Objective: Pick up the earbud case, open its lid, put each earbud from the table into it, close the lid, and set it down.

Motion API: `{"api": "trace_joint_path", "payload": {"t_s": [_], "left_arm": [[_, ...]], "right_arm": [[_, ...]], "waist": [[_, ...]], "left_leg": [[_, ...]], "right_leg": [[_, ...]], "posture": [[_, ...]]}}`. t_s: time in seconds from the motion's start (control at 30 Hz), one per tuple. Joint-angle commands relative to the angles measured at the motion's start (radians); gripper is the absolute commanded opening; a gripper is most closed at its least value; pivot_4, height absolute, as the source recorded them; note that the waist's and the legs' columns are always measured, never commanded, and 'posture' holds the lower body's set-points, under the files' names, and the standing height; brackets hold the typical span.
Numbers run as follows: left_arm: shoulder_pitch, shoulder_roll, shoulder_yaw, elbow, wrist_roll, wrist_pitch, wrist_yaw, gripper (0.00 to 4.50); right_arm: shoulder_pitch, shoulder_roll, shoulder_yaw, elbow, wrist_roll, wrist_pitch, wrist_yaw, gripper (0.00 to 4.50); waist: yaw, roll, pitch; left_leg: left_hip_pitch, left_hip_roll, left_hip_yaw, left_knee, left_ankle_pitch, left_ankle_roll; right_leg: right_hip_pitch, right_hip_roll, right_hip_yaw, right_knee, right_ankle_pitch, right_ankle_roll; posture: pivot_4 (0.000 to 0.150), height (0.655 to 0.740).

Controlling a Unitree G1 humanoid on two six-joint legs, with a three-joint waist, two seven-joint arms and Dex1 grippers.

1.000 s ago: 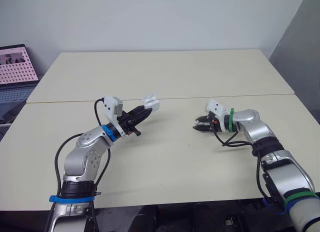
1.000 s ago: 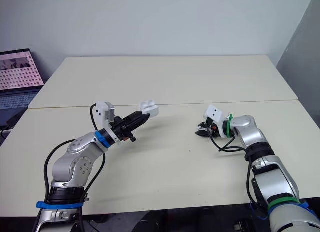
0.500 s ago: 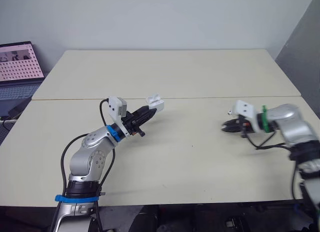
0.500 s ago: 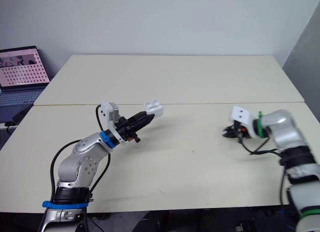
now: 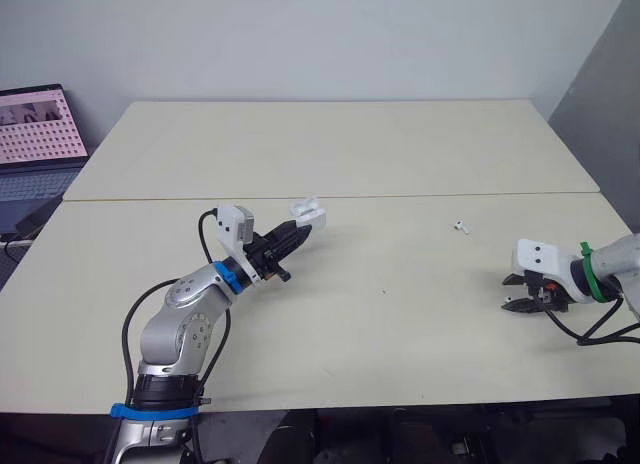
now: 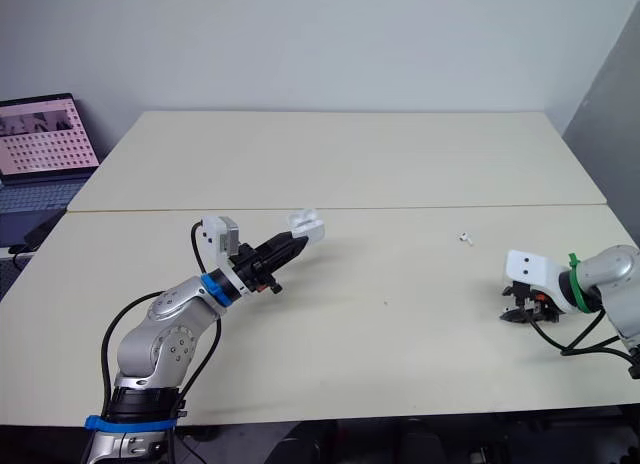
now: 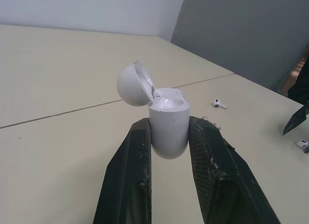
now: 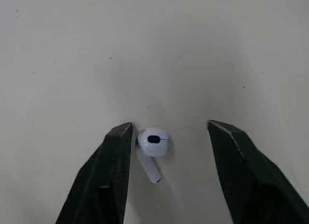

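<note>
**A:** What does the left gripper [image 5: 296, 231] have?

**B:** It is clamped on the earbud case [image 7: 168, 122], with one black finger pressed against each side of the lower body. The case stands upright between the fingertips, lifted off the table [image 5: 380, 164].

**A:** And the lid [image 7: 129, 84]?

**B:** It is swung open and tipped back on its hinge to one side of the body, out past the fingertips. I cannot tell whether anything sits inside the case.

**A:** Where is the right gripper [image 8: 169, 125]?

**B:** It is low at the table, well apart from the left gripper. Its fingers are spread wide and grip nothing. The first earbud [image 8: 153, 139] lies on the table in the gap between them. It is close against one finger, with a clear space to the other. I cannot tell whether it actually touches the nearer finger.

**A:** How does that earbud lie?

**B:** Its rounded head is up near the fingertips, and its stem points back toward the wrist.

**A:** Is there another one?

**B:** Yes, a second earbud [image 5: 460, 225] lies on bare table, apart from both grippers. It is out ahead of the right gripper's fingertips and off to the far side. It is nearer to the right gripper than to the left one holding the case.
</note>
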Motion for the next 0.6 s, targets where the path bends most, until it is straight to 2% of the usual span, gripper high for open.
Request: {"api": "trace_joint_path", "payload": {"t_s": [0.03, 0.33, 0.6], "left_arm": [[-0.011, 0.010, 0.007, -0.052, -0.014, 0.004, 0.001, 0.74], [-0.028, 0.000, -0.001, -0.049, -0.013, 0.009, 0.008, 0.74], [-0.023, -0.014, -0.012, -0.072, -0.020, 0.020, 0.029, 0.74]], "right_arm": [[0.017, -0.028, 0.000, -0.008, -0.021, 0.011, 0.013, 2.37], [0.031, -0.043, 0.001, -0.036, -0.037, 0.047, 0.000, 2.37], [0.046, -0.046, -0.008, -0.229, -0.051, 0.210, -0.010, 2.37]], "waist": [[0.001, 0.000, 0.000], [0.003, 0.000, 0.000], [0.003, 0.000, 0.000]], "left_leg": [[0.000, 0.000, 0.000, 0.000, 0.000, 0.000], [0.000, 0.000, 0.000, 0.001, 0.000, 0.000], [0.000, 0.000, 0.000, 0.002, 0.000, 0.000]], "right_leg": [[0.000, 0.000, 0.000, 0.000, 0.000, 0.000], [0.001, 0.000, 0.000, 0.000, 0.000, 0.000], [0.000, 0.000, 0.000, 0.000, 0.000, 0.000]], "posture": [[0.150, 0.7400], [0.150, 0.7400], [0.150, 0.7400]]}}
